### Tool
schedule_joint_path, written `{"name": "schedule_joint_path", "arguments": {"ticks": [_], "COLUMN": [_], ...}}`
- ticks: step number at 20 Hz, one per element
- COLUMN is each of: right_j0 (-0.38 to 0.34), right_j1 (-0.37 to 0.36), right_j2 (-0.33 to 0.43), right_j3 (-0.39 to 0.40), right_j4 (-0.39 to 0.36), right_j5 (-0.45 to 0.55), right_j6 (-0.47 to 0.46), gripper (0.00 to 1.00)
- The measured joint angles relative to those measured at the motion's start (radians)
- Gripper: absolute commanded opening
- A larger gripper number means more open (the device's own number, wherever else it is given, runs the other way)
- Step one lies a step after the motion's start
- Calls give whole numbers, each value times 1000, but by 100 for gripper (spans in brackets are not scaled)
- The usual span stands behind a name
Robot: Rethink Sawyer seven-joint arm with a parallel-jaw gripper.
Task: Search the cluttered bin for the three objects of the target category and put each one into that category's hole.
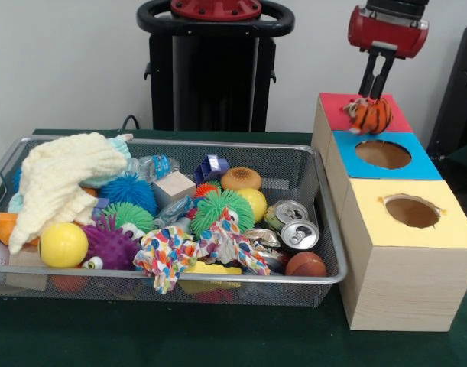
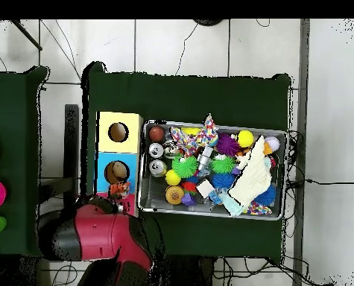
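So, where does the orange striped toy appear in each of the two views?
Front view: the orange striped toy is at the upper right, under the gripper, over the red-topped box.
Overhead view: the toy is at lower left of centre, beside the arm.
Shared landmark: the blue-faced hole is next to it.

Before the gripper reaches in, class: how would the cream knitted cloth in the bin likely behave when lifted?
The cream cloth lies crumpled over toys, so it is probably floppy and would droop. It looks light. Its draped folds may drag neighbours such as the yellow ball.
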Motion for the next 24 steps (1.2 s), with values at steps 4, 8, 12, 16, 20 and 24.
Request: {"name": "schedule_joint_path", "arguments": {"ticks": [4, 8, 12, 16, 20, 24], "right_j0": [-1, 4, 12, 21, 27, 33], "right_j1": [0, 1, 1, 2, 2, 2], "right_j2": [0, 0, 0, 0, 0, 0], "right_j3": [23, 40, 57, 75, 85, 86], "right_j4": [0, 0, 0, 0, 0, 0], "right_j5": [-19, -32, -45, -58, -65, -65], "right_j6": [0, 0, 0, 0, 0, 0], "gripper": [0, 0, 0, 0, 0, 0]}}
